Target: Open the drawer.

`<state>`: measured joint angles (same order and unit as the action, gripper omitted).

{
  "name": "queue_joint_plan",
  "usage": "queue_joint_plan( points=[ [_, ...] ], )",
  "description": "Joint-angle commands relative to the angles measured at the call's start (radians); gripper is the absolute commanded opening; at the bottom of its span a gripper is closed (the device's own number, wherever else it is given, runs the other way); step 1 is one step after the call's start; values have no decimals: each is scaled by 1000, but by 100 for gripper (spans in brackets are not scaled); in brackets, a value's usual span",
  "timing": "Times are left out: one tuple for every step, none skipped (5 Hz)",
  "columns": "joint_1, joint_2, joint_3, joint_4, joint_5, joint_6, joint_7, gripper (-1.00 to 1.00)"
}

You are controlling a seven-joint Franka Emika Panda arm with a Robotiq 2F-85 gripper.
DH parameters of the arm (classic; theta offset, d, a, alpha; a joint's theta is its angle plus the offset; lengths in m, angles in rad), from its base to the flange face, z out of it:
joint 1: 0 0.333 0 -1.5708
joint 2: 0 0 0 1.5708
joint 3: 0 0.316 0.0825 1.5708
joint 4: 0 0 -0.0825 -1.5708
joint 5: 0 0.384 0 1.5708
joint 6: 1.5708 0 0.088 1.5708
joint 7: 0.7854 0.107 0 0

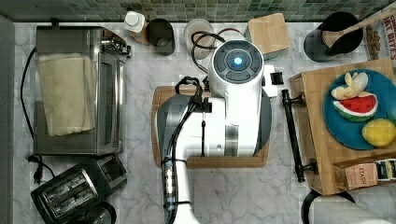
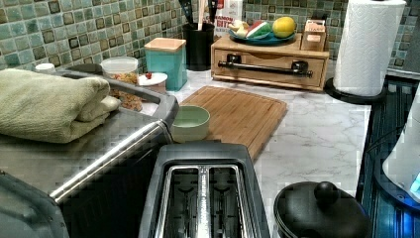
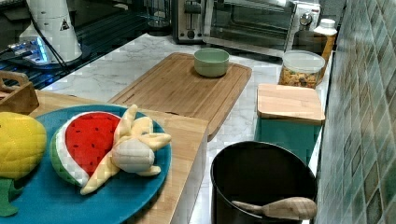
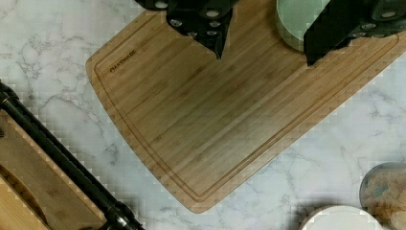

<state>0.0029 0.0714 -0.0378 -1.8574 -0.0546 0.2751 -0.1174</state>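
Drawer point(image 2: 270, 63) shut, at the bench's point(image 2: 317, 134) far end in the left view, black handle point(image 2: 270, 68) facing the cutting board point(image 4: 230, 110). Pincer point(image 4: 263, 52) spread wide, empty, above the board.

Cutting board point(image 1: 210, 161) mostly under arm point(image 1: 233, 112)

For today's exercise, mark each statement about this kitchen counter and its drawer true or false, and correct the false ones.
1. The drawer is shut. True.
2. The gripper grasps the black bar handle. False: it hangs open above the cutting board.
3. A green bowl sits on the cutting board. True.
4. The blue plate holds real bread. False: it holds plush fruit.
5. A folded towel lies on the toaster oven. True.
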Motion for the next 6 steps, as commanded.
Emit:
queue_joint_plan(
  points=[
    [-2,0,0,-11,-6,0,-1,100],
    [-8,-38,-3,-101,-56,43,-134,100],
    [-68,-73,-39,-188,-13,115,-466,100],
    [-98,-80,-84,-230,-22,180,-688,100],
    [-127,-63,-112,-241,-37,229,-859,100],
    [-158,-61,-130,-279,-70,299,-976,100]
  ],
)
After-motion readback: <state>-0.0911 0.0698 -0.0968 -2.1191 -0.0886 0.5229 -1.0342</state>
